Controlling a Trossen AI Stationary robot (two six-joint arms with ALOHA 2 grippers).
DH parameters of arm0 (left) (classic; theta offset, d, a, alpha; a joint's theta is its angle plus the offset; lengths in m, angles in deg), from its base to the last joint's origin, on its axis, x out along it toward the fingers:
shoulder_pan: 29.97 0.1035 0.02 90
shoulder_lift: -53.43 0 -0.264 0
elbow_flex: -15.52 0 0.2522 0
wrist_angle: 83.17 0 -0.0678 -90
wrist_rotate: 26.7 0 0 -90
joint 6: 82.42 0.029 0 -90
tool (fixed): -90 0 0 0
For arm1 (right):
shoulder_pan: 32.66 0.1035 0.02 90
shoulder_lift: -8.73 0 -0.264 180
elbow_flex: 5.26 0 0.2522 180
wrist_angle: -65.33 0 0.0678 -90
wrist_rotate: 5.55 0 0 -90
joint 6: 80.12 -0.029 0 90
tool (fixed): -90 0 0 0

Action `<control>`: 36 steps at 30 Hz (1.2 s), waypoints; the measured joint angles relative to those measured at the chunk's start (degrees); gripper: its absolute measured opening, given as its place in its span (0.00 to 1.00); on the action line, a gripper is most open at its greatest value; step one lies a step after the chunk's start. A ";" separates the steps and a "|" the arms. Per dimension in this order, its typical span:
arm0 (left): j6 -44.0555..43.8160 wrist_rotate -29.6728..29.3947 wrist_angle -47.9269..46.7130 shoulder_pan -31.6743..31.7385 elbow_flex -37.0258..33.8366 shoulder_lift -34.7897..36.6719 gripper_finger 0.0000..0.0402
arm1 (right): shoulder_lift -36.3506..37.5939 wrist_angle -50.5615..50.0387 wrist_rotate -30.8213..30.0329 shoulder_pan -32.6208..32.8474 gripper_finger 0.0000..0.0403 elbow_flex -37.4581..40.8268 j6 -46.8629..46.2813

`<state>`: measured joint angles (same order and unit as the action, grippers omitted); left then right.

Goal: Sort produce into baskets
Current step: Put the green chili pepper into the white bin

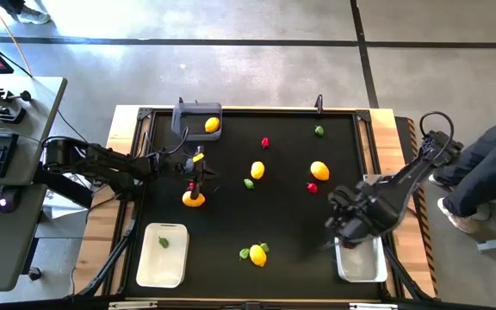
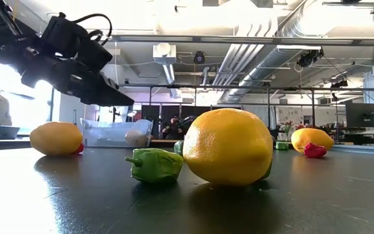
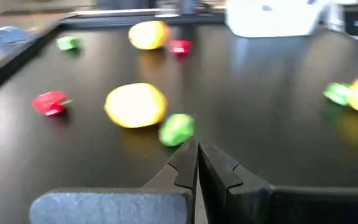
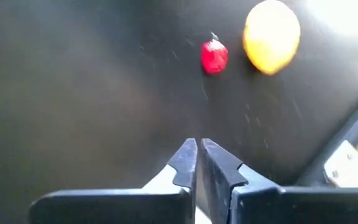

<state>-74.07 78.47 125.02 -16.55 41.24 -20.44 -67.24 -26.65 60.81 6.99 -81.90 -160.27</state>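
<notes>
Well, the black surface (image 1: 282, 224) fills the middle, with both dark arms reaching in from opposite sides. The left arm stretches nearly flat across, its pincer (image 1: 198, 176) closed and empty, just above an orange fruit (image 1: 194, 199). The right arm bends down by the white basket (image 1: 361, 261) at its near corner, its pincer (image 4: 197, 155) pinched shut on nothing. The dark grey basket (image 1: 196, 115) holds one yellow fruit (image 1: 212, 124); the other white basket (image 1: 163, 255) holds a green piece (image 1: 163, 243). Loose lemons (image 1: 319, 170), red pieces (image 1: 312, 187) and green pieces (image 1: 249, 182) lie scattered between. The near lemon (image 2: 228, 147) lies lengthwise across the low view.
</notes>
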 joint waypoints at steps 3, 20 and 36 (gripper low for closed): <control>0.91 2.39 -2.47 -1.80 1.57 -0.91 0.00 | 0.00 5.68 -0.45 -5.83 0.06 2.72 8.72; 4.36 -3.95 -7.84 -4.64 15.35 -17.96 0.05 | -0.02 57.06 0.34 -35.20 0.23 22.47 56.67; 18.37 -20.02 -7.84 -8.23 23.36 -30.54 0.31 | -0.02 74.70 6.41 -48.73 0.23 22.35 75.73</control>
<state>-55.70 58.45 117.18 -24.77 64.60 -50.99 -67.26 48.05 67.22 -41.75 -59.55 -84.55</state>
